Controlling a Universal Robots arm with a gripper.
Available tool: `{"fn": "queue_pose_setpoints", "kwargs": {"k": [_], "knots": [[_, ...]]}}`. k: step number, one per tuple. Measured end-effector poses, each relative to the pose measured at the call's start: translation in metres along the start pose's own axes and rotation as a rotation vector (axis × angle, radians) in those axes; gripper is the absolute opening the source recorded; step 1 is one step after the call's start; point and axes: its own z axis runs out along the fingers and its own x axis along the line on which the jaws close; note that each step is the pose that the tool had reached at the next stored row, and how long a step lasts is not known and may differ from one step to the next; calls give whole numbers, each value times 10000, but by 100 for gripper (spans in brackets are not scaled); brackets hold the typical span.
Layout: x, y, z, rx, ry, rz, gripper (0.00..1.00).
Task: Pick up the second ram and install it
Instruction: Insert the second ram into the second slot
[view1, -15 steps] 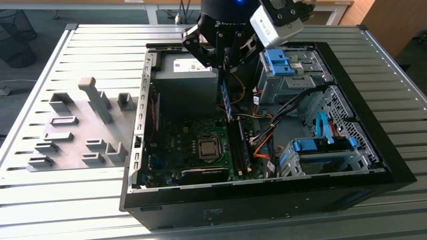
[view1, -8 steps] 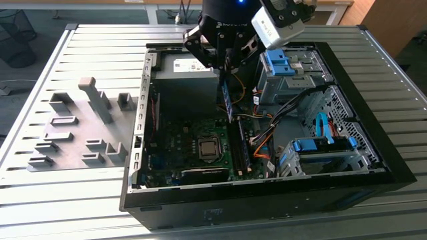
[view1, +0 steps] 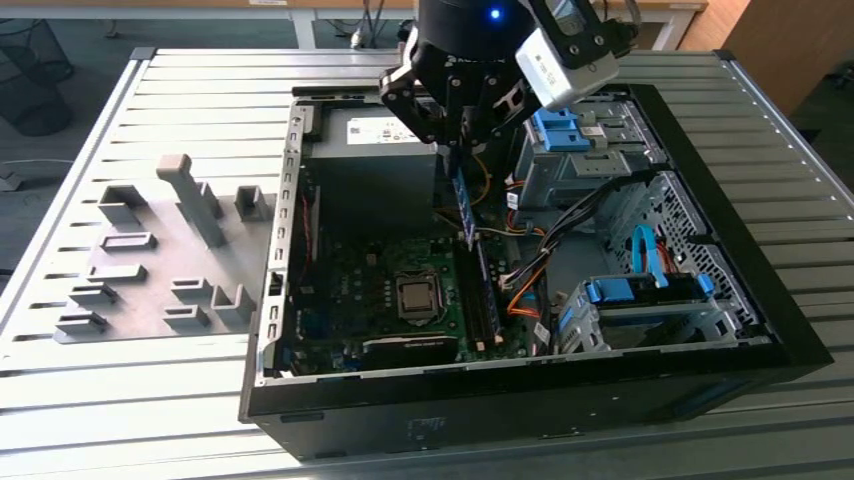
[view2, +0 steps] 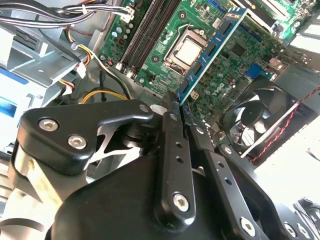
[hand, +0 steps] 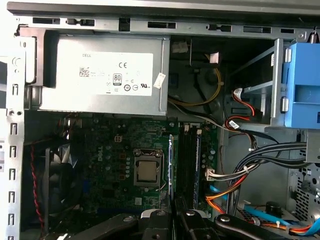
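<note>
- Gripper (view2: 181, 107): clamped on the second ram, above the open computer case (view1: 747, 330).
- Second ram (view2: 210, 50): long thin stick, black chips, blue face, held edge-on over the motherboard (view2: 165, 30).

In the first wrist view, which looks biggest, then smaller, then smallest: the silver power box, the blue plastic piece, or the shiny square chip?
1. Silver power box
2. Blue plastic piece, cut off at the picture's edge
3. Shiny square chip
</note>
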Motion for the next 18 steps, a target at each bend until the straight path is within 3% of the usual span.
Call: {"fn": "queue_pose_setpoints", "kwargs": {"k": [14,18], "knots": [[-1,0,6,-1,-1,-2,14],[-2,0,44,17,-1,-3,14]]}}
